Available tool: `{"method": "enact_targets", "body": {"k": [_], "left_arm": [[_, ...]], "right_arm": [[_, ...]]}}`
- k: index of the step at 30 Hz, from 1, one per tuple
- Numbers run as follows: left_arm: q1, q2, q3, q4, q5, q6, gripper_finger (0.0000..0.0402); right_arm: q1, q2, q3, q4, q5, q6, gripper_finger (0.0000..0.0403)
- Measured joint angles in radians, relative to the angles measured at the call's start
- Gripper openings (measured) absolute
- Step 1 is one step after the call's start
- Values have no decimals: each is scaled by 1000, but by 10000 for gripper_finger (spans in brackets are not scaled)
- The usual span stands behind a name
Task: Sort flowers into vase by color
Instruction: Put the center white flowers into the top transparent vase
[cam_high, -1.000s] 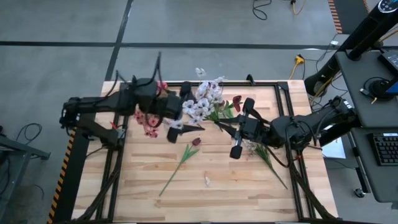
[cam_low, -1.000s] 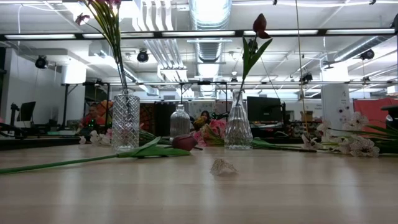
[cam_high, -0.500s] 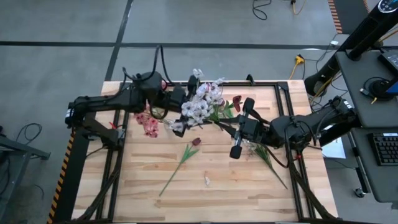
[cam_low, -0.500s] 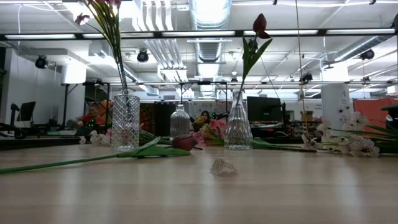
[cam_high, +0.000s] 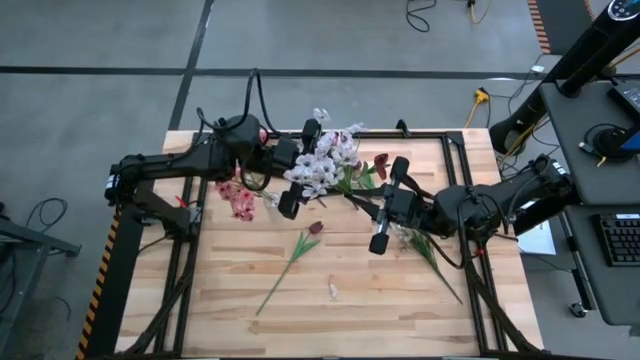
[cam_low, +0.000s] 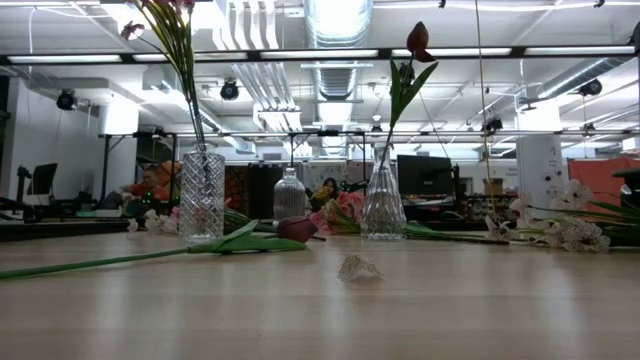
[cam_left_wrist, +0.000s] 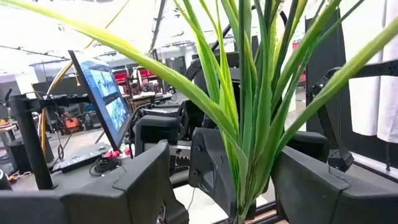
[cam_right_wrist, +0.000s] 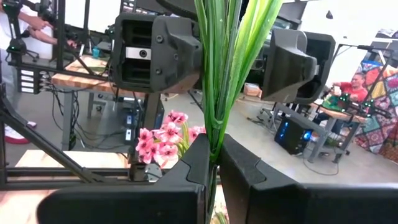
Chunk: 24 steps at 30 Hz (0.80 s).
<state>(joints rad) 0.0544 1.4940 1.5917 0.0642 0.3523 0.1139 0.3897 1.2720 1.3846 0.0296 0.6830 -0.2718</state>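
A bunch of white-lilac blossoms (cam_high: 325, 165) stands clustered near the table's far edge, its green stalks (cam_left_wrist: 249, 118) rising between the left claw's (cam_high: 297, 170) spread fingers. Pink blossoms (cam_high: 238, 198) stand in a vase just left of it. A dark red tulip (cam_high: 315, 228) lies on its side mid-table, stalk trailing toward the near edge. The right claw (cam_right_wrist: 214, 165) pinches the white-lilac bunch's green stalks (cam_right_wrist: 227, 56).
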Motion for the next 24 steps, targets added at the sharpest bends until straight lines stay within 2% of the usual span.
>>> {"method": "enact_targets", "body": {"k": [10, 17, 24], "left_arm": [[3, 0, 0, 5, -1, -1, 199], [47, 0, 0, 16, 0, -13, 182], [75, 0, 0, 12, 3, 39, 132]], "right_arm": [[-43, 0, 0, -1, -1, 8, 18], [-51, 0, 0, 1, 1, -26, 18], [-82, -7, -1, 2, 4, -35, 18]]}}
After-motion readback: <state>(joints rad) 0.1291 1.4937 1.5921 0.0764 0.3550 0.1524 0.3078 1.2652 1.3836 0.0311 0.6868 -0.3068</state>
